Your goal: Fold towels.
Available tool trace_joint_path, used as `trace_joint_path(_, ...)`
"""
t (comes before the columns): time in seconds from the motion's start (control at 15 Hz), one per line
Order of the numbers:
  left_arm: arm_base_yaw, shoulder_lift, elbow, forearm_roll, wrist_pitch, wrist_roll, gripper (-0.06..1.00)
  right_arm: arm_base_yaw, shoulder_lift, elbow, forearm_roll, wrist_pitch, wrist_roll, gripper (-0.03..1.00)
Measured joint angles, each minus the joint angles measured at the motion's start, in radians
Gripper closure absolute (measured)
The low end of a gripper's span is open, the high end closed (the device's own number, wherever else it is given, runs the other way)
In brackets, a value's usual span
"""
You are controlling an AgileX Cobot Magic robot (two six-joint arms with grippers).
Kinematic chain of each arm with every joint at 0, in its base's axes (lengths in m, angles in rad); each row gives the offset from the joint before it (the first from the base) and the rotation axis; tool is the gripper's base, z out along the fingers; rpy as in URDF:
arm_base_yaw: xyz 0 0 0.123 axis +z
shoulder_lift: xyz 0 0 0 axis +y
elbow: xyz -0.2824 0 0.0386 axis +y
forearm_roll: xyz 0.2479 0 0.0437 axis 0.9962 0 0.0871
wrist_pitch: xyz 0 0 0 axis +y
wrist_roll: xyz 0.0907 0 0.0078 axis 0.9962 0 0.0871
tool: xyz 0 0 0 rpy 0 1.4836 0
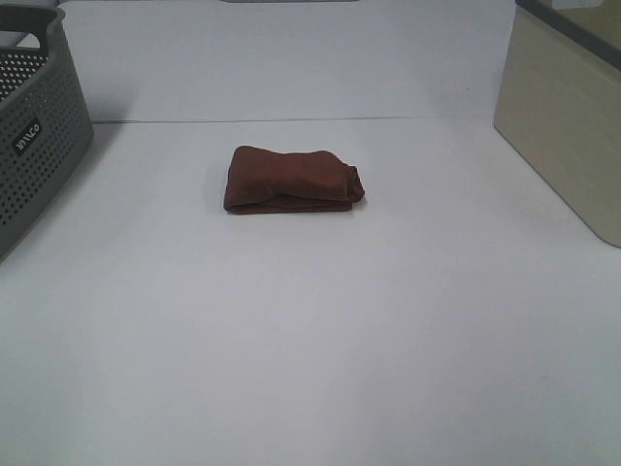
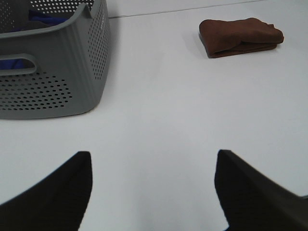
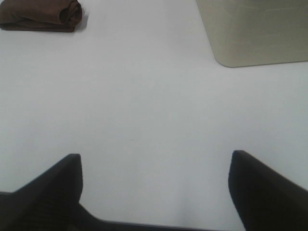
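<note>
The dark reddish-brown towel (image 1: 291, 179) lies folded into a small thick bundle on the white table, a little back of centre. It also shows in the left wrist view (image 2: 240, 36) and at the edge of the right wrist view (image 3: 42, 14). No white tag is visible. My left gripper (image 2: 153, 166) is open and empty, well short of the towel and near the grey basket. My right gripper (image 3: 156, 166) is open and empty, far from the towel and near the beige box. Neither gripper shows in the exterior high view.
A grey perforated basket (image 1: 34, 136) stands at the left edge; in the left wrist view (image 2: 57, 72) something blue lies inside it. A beige box (image 1: 568, 116) stands at the right edge and shows in the right wrist view (image 3: 255, 29).
</note>
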Motion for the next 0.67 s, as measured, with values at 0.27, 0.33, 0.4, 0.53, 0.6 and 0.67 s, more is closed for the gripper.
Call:
trace_joint_path(0.27, 0.0, 0.0, 0.0, 0.0, 0.0, 0.0, 0.26, 0.0, -0.062, 0.0, 0.0, -0.001, 0.0, 0.19)
trace_joint_path(0.33, 0.0, 0.0, 0.0, 0.0, 0.0, 0.0, 0.26, 0.0, -0.063, 0.0, 0.0, -0.001, 0.0, 0.19)
trace_joint_path(0.4, 0.0, 0.0, 0.0, 0.0, 0.0, 0.0, 0.26, 0.0, -0.063, 0.0, 0.0, -0.001, 0.0, 0.19)
trace_joint_path(0.53, 0.0, 0.0, 0.0, 0.0, 0.0, 0.0, 0.26, 0.0, -0.063, 0.0, 0.0, -0.001, 0.0, 0.19)
trace_joint_path(0.6, 0.0, 0.0, 0.0, 0.0, 0.0, 0.0, 0.26, 0.0, -0.063, 0.0, 0.0, -0.001, 0.0, 0.19)
trace_joint_path(0.67, 0.0, 0.0, 0.0, 0.0, 0.0, 0.0, 0.26, 0.0, -0.063, 0.0, 0.0, -0.001, 0.0, 0.19)
